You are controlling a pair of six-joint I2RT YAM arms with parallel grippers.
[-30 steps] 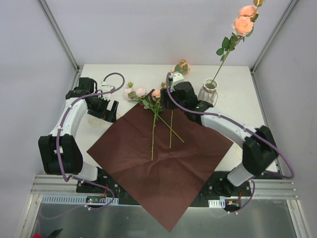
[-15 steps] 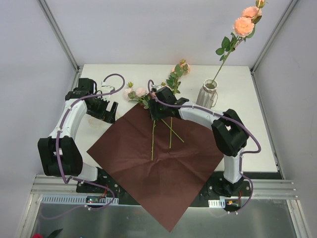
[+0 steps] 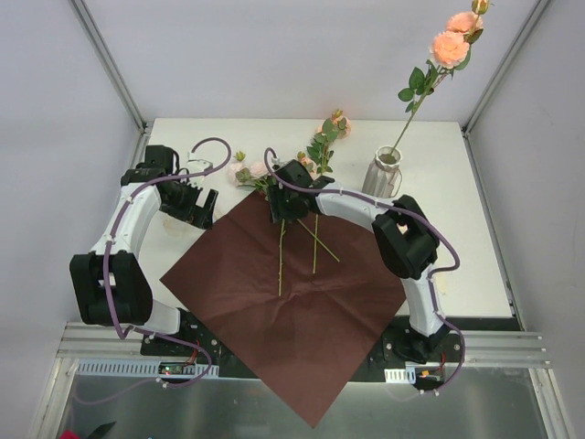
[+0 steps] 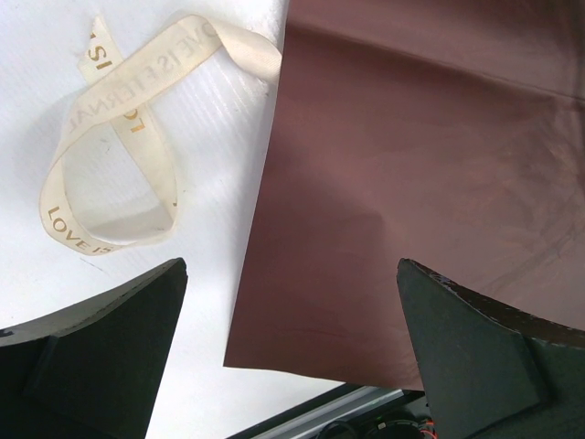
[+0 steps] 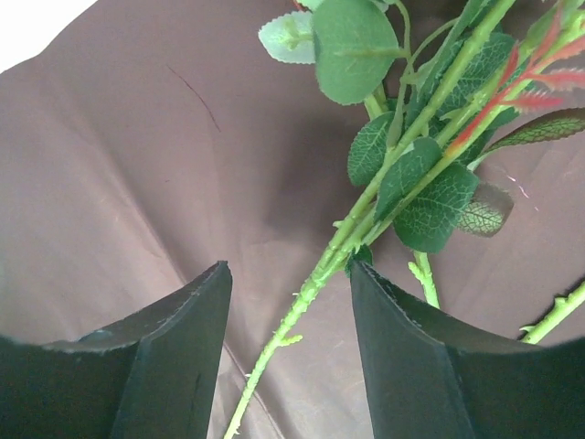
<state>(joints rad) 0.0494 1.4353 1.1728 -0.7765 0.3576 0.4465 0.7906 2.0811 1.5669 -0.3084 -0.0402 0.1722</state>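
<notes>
Both agape: left end effector (image 4: 291, 297) by ribbon (image 4: 123, 99); right end effector (image 5: 290, 274) astride cropped stem (image 5: 343, 236)

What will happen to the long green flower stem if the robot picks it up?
Probably light, since the stem is thin. Being long, it may droop toward its leaves. It looks round, so it could roll between the right fingers.

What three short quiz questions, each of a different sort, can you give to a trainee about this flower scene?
1. True or false: the right hand is shut on a green stem.
2. What lies beside the brown paper, near the left hand? A) ribbon B) scissors C) tape
3. Fill in: the tall peach rose stands in the ___.
Key: 1 false, the hand is open; 2 A; 3 vase.
</notes>
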